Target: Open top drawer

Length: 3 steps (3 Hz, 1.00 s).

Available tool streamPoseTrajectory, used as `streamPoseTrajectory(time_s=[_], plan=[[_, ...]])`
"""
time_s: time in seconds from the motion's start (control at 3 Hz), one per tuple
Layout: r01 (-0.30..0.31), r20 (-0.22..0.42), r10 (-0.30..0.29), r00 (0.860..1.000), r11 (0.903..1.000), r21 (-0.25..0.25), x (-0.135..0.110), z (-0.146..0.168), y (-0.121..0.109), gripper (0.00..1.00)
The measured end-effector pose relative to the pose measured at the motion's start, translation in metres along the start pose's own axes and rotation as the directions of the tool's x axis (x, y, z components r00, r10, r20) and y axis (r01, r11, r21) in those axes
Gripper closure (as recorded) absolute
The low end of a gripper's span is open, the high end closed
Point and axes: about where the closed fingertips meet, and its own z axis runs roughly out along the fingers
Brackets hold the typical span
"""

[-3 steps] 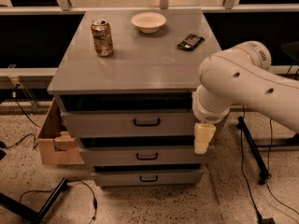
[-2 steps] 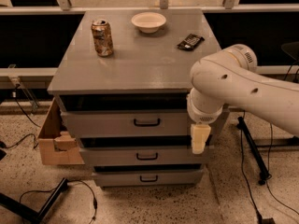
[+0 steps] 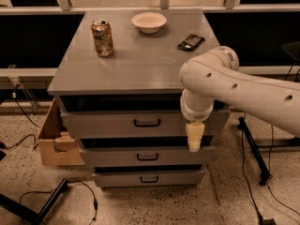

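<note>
cardboard box [image 3: 52, 142] sitting left of cabinet [image 3: 140, 67]. can [image 3: 102, 38] standing on top, print unreadable. top drawer [image 3: 112, 124] sitting just under cabinet top. gripper [image 3: 194, 143] hanging downward before drawer's right end; open or closed, cannot tell. white arm [image 3: 243, 90] reaching in from right.

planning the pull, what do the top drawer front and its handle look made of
The top drawer front looks like matte grey painted board or laminate: flat, even, no glare; possibly metal. Its handle looks like black metal or plastic: a thin dark loop. The gripper hangs right of the handle, by the drawer's lower edge.
</note>
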Motion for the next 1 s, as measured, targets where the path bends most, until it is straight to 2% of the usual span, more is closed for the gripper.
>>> streamPoseTrajectory(time_s=[0.33, 0.67, 1.0], plan=[[0.004, 0.011, -0.004, 1.0, 0.9998, -0.022, -0.004, 0.016, -0.003, 0.0], [-0.01, 0.022, 0.011, 1.0, 0.9988, -0.048, -0.007, 0.033, -0.004, 0.16], [-0.022, 0.024, 0.024, 0.999, 0.9976, -0.065, -0.007, 0.038, -0.002, 0.38]])
